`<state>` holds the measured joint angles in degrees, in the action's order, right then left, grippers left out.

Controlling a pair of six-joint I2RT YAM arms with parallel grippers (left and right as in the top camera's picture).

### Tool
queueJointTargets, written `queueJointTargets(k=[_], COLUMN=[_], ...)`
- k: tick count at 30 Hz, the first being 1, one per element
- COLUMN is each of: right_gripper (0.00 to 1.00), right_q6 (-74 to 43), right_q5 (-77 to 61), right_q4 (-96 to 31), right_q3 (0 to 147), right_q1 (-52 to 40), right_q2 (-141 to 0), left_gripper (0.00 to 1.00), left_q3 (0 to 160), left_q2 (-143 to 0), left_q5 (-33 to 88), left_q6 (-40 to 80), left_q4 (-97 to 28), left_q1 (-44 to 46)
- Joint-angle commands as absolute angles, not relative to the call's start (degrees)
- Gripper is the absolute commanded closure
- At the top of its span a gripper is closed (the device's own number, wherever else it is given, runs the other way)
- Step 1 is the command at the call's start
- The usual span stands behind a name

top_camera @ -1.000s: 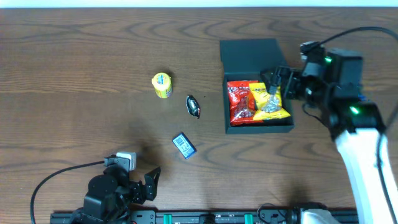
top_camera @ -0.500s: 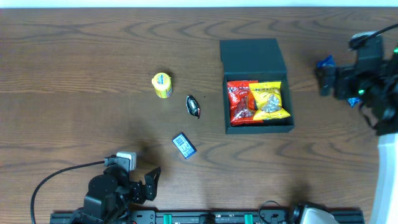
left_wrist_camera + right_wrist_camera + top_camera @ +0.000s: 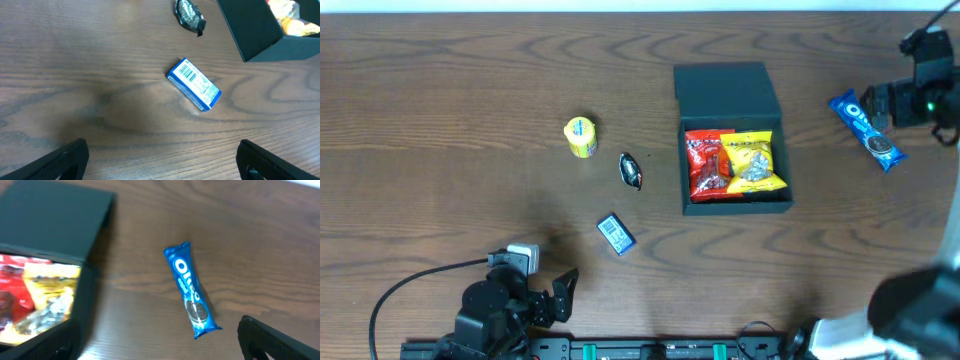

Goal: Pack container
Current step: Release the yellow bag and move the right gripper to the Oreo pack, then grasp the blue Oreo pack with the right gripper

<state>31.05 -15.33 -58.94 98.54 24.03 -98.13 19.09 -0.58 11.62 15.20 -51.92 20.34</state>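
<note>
Container (image 3: 727, 95) right of centre on surface, lid lying open on far side, red and yellow packets inside. Looks stiff, light, matte, so it may slide if you push it. Take lid by free far edge. Left jaws and right jaws spread wide, empty.

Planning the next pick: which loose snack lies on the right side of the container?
The blue Oreo packet: it alone lies right of the container. The yellow snack, the dark wrapper and the small blue box all lie to its left.
</note>
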Motion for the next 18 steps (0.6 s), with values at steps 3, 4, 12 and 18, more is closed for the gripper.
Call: queueJointTargets(k=[3,4,12,18], right_gripper=[0.01,0.01,0.01,0.01], right_q6=[35.0,35.8,39.9,39.9], right_q5=[-14.1,-14.0,-7.3,-7.0], right_q4=[-61.7,-62.1,-61.4,-59.6], right_q3=[107.2,108.0,108.4,108.3], right_q1=[24.4,24.4,24.6,25.8], right_q2=[-109.3,-111.2,-120.2,-123.7], left_gripper=[0.05,0.05,0.05,0.05], left_q3=[18.7,18.7,18.7,18.7], left_q2=[-0.2,-0.2,-0.2,-0.2], left_q5=[11.4,11.4,9.9,9.9], left_q6=[15.3,15.2,15.3,15.3], left_q4=[-52.1,-52.1,-52.3,-52.3], left_q1=[20.2,20.2,20.2,20.2])
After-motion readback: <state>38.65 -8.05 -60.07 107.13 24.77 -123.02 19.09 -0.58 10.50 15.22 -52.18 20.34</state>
